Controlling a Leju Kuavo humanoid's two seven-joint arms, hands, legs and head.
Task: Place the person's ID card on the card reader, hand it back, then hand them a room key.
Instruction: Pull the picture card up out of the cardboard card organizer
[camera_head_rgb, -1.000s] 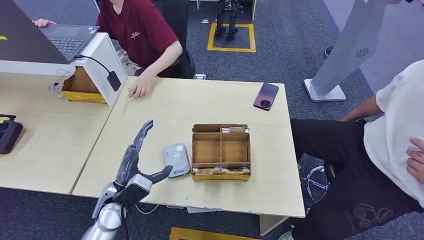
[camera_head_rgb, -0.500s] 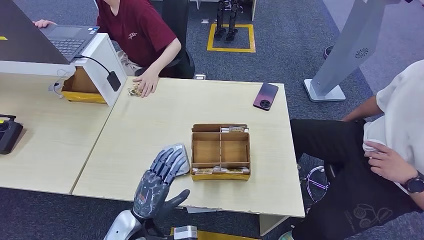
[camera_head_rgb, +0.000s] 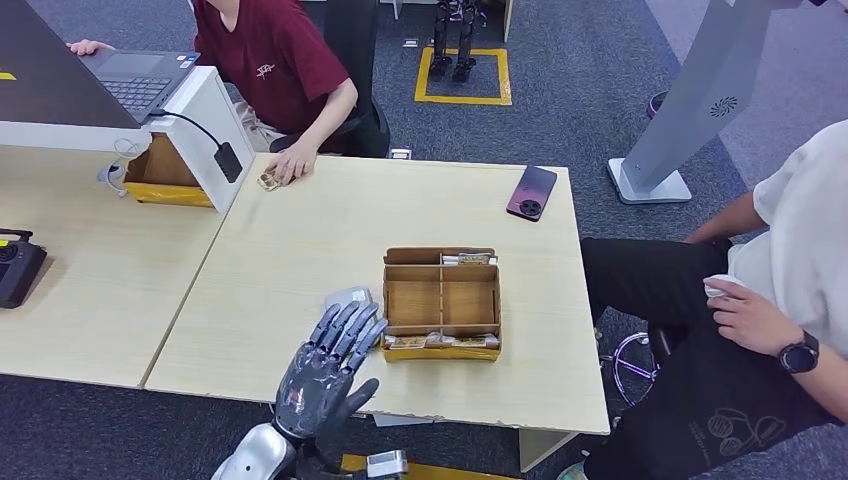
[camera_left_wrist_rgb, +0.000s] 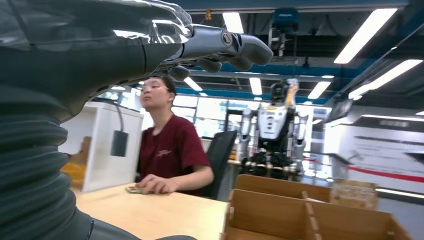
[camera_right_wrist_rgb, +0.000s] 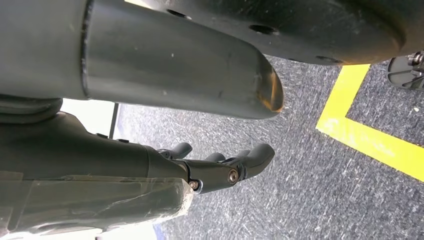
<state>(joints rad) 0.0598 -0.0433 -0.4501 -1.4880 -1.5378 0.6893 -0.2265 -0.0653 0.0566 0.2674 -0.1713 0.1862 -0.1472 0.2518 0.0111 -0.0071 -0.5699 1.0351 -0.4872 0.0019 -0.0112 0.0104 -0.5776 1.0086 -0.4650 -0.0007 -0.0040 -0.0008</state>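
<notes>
At the near edge of the table (camera_head_rgb: 300, 240), the left hand (camera_head_rgb: 325, 370) hovers palm down with its fingers spread and nothing in it, their tips over the near side of the grey card reader (camera_head_rgb: 347, 297), which it largely hides. The right hand (camera_right_wrist_rgb: 220, 167) hangs low over the carpet, its fingers loosely apart and holding nothing.

Just right of the reader stands the wooden organiser box (camera_head_rgb: 441, 302). Its middle compartments look bare, while the near and far slots hold flat stacked items (camera_head_rgb: 440, 342), probably the room keys, though they are too small to be sure.

No ID card can be made out on the reader or in either hand. The person in the red shirt (camera_head_rgb: 270, 60) at the far left rests a hand (camera_head_rgb: 292, 165) beside a small object (camera_head_rgb: 268, 181) on the table; whether that is the card cannot be told.

The risk I see is in the handover: the downturned palm sits well apart from that person, so a card passed across could slip off the open fingers, or the hand could knock the reader or the box as it closes.
</notes>
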